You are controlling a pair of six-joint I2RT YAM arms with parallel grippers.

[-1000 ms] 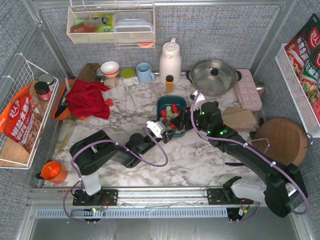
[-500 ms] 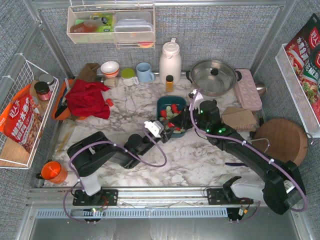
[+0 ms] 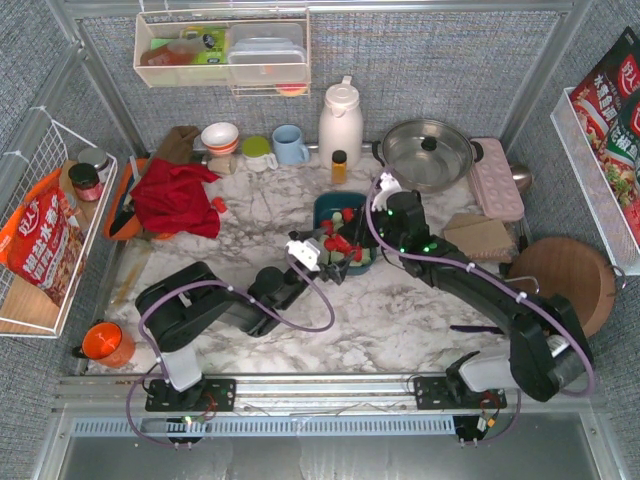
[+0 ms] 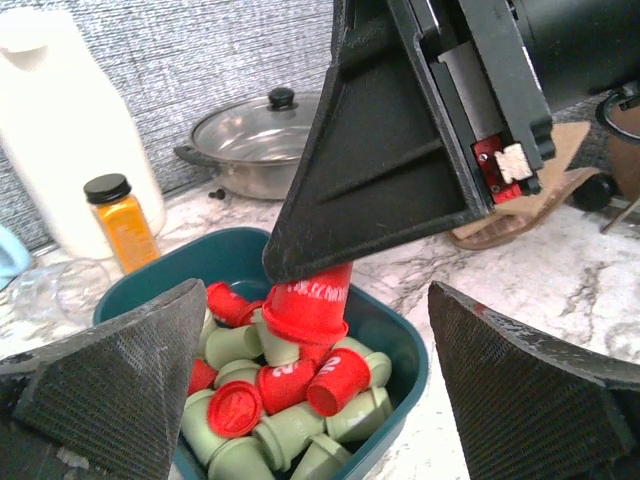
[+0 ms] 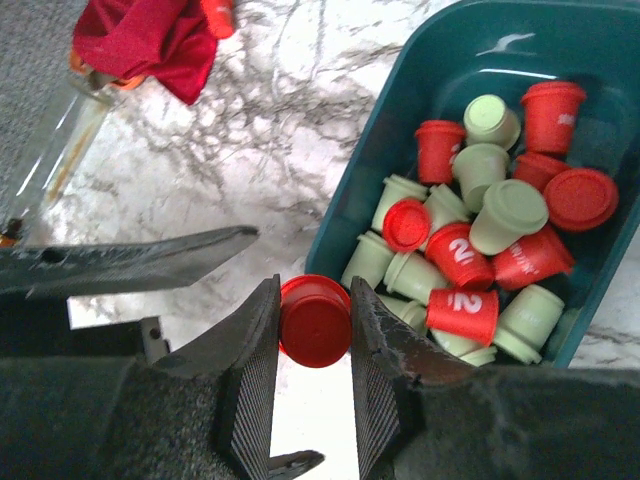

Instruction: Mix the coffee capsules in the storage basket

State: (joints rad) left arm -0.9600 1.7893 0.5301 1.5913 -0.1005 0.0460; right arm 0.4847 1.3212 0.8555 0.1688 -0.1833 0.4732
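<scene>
The teal storage basket (image 3: 335,208) sits mid-table, filled with red and mint-green coffee capsules (image 5: 470,250) lying jumbled together. My right gripper (image 5: 311,300) is shut on a red capsule (image 5: 314,322) and holds it above the basket's near-left rim (image 5: 372,170). The left wrist view shows the same red capsule (image 4: 310,300) hanging under the right finger (image 4: 380,170), over the pile (image 4: 300,390). My left gripper (image 4: 320,400) is open wide at the basket's near side, holding nothing. From above, the left gripper (image 3: 318,250) and the right gripper (image 3: 350,243) meet at the basket's front.
Behind the basket stand a white thermos (image 3: 340,122), a small orange spice bottle (image 3: 339,166) and a lidded steel pot (image 3: 428,152). A red cloth (image 3: 175,195) lies left, a blue mug (image 3: 289,144) behind it. A round wooden board (image 3: 560,280) is at the right.
My left gripper has opened wide. The right gripper has closed on the red capsule and shifted slightly back over the basket's front.
</scene>
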